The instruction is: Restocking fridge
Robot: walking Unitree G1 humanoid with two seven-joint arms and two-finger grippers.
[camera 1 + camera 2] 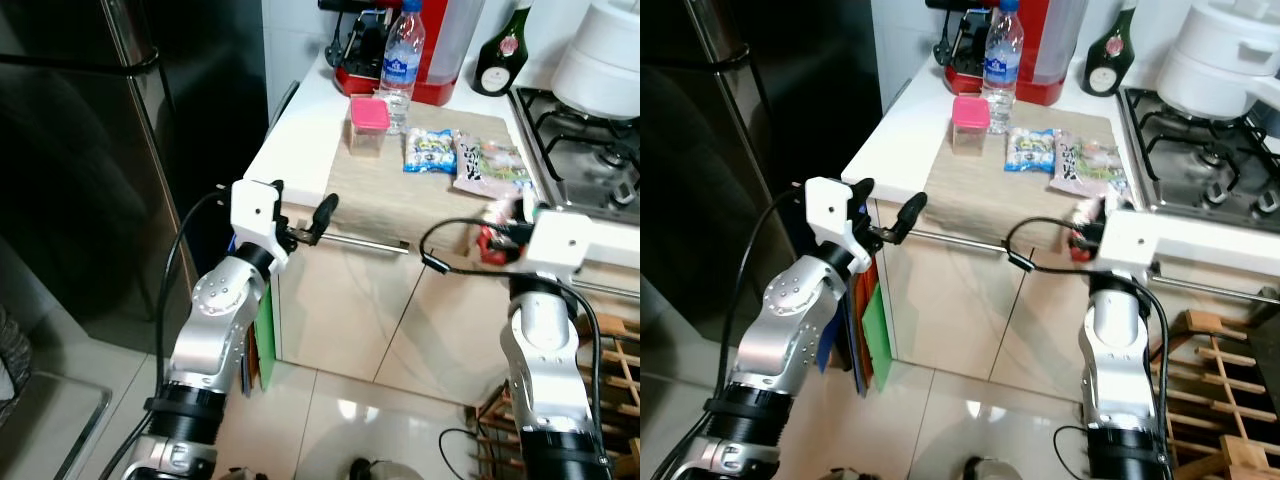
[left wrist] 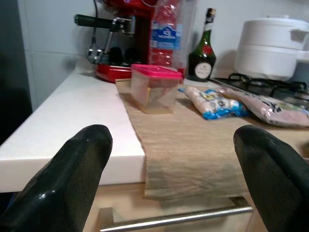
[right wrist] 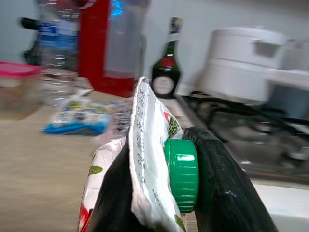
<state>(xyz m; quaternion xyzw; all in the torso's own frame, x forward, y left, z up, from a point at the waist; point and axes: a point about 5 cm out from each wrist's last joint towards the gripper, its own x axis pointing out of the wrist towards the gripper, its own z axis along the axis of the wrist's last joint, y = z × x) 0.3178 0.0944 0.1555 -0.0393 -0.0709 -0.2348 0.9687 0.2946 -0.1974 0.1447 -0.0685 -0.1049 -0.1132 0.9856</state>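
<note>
Your right tool (image 3: 159, 193) is pinching a carton with a green screw cap (image 3: 182, 175), one black finger on each side just beside the cap. That is a sensible place to hold it, because the carton's top fin and cap give the fingers something to close on. From the head camera the carton (image 1: 497, 228) sits at the front edge of the bench (image 1: 300, 140), raised just clear of the beige cloth (image 1: 385, 175), so it looks already picked for the fridge.

Your left tool (image 2: 174, 159) is spread wide with nothing between its fingers, held level at the bench's front edge above the drawer rail (image 2: 176, 218). Judging by that pose, it is free either to take the next item or to pull the fridge door.

Beyond the tools, the remaining stock waits on the cloth: a pink-lidded tub (image 1: 368, 124), a blue-and-white packet (image 1: 430, 150) and a second flat packet (image 1: 490, 163) touching it, with a water bottle (image 1: 402, 60) behind. The dark fridge (image 1: 110, 150) stands to your left, its door closed, so you will need to turn towards it.
</note>
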